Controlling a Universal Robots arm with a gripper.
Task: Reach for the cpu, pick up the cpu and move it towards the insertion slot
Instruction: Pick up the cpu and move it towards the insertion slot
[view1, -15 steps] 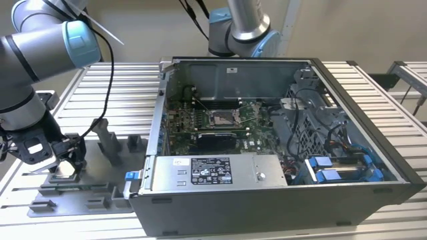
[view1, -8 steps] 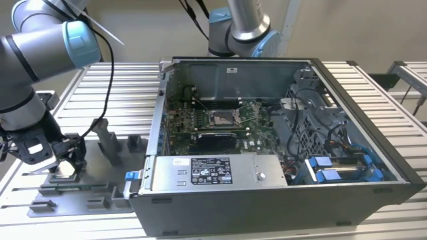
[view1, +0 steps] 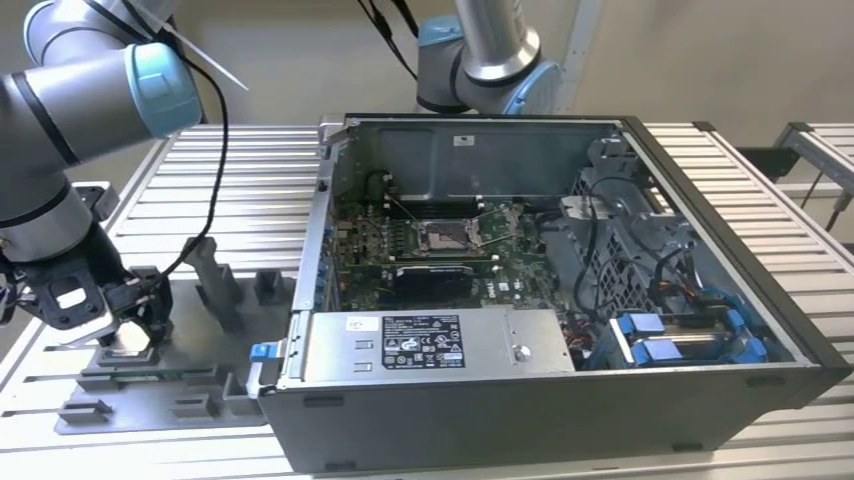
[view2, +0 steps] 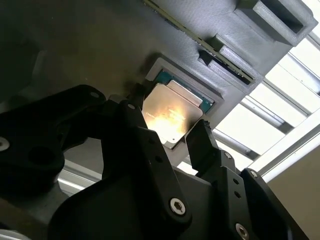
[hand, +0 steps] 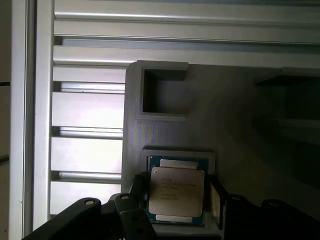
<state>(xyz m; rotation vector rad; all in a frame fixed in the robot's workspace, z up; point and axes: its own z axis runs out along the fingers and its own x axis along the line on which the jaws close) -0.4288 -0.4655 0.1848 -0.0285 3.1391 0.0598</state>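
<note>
The cpu (hand: 176, 192) is a small square chip with a silvery top, lying in a shallow pocket of the grey plastic tray (hand: 165, 135). In both wrist views my gripper (hand: 177, 195) has a black finger against each of two opposite edges of the cpu (view2: 172, 117), so it is shut on it, and the chip still sits in the pocket. In the exterior view the gripper (view1: 130, 335) is low over the tray (view1: 200, 400) at the left. The insertion slot (view1: 441, 236), a shiny-framed socket on green board, lies inside the open computer case to the exterior view's right.
The open computer case (view1: 694, 390) stands right of the tray, with a silver labelled box (view1: 427, 345) at its near side and cables and blue-tabbed bays at the exterior view's right. Upright grey blocks (view1: 220, 285) rise from the tray. A second arm's base (view1: 487, 60) stands behind the case.
</note>
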